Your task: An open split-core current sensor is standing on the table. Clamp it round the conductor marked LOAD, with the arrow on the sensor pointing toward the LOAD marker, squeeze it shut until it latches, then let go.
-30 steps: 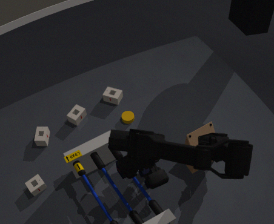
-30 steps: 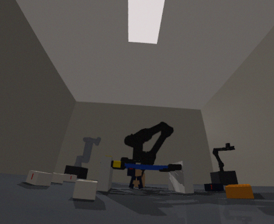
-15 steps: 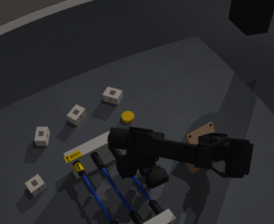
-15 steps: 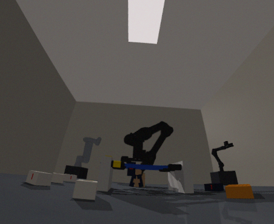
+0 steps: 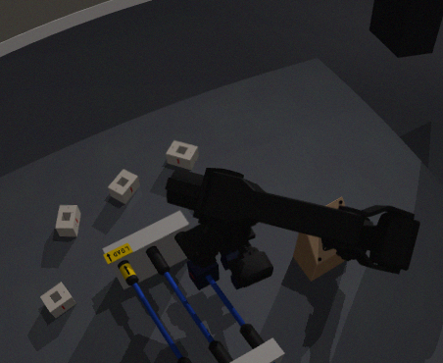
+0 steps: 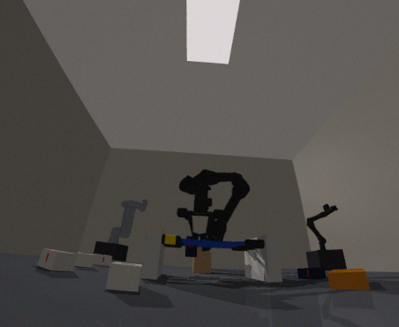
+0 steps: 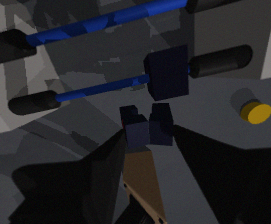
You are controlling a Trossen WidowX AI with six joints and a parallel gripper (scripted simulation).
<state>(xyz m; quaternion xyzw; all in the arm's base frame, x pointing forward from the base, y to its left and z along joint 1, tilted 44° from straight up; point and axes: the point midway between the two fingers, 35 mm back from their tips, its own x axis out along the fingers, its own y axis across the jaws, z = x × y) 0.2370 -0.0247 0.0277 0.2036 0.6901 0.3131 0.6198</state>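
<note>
Split-core current sensor (image 7: 147,131), dark blue, clenched between gripper (image 7: 148,137) fingers, raised off surface (image 5: 299,147), just beside a blue conductor (image 7: 103,89).

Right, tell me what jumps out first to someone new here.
Three blue conductors run side by side between pale supports, the leftmost capped yellow beside a yellow LOAD tag. The black arm's pincer is shut on a dark blue sensor at the rightmost conductor. Four pale cubes lie to the left.
</note>
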